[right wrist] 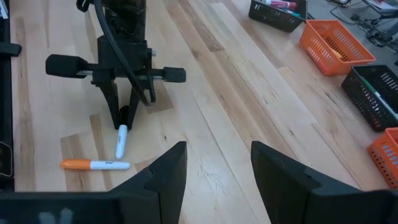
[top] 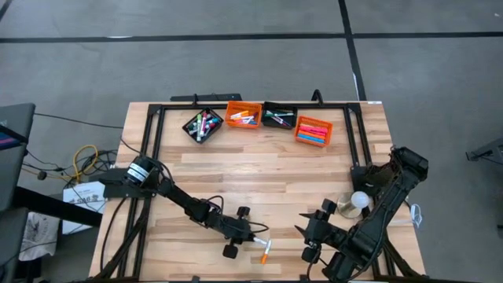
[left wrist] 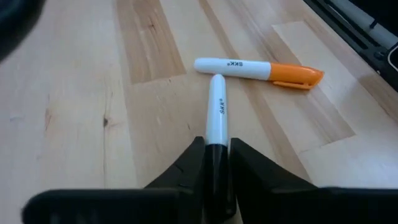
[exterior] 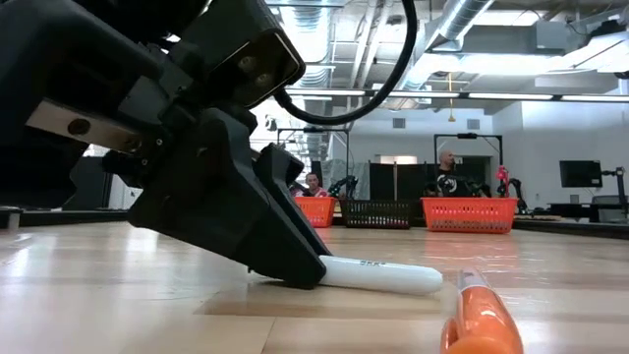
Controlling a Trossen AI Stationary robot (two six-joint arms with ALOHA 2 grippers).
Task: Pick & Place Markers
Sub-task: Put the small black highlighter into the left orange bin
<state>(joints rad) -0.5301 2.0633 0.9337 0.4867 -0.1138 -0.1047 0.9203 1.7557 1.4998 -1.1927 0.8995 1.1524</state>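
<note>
Two markers lie near the table's front edge. One is white with a black cap (left wrist: 217, 109). The other is white with an orange cap (left wrist: 261, 70) and lies crosswise just past the first one's white tip. My left gripper (left wrist: 216, 163) is low over the table and shut on the black-capped marker (right wrist: 121, 142). My right gripper (right wrist: 217, 168) hangs open above the front right of the table (top: 308, 226), with nothing between its fingers. The orange-capped marker (top: 266, 251) rests flat on the wood. My left gripper pinches the marker's black cap end (left wrist: 216, 152) between its two fingers. The fingers (exterior: 285, 258) slant down from the table's left and lie along the marker. The marker lies flat on the table, its white barrel (exterior: 385, 276) sticking out past the fingertips.
Four small bins with markers stand in a row at the far edge: black (top: 203, 124), orange (top: 243, 115), black (top: 279, 116) and orange (top: 313, 130). Bare wood (top: 259, 173) lies between them and the arms. People and other benches show in the room behind.
</note>
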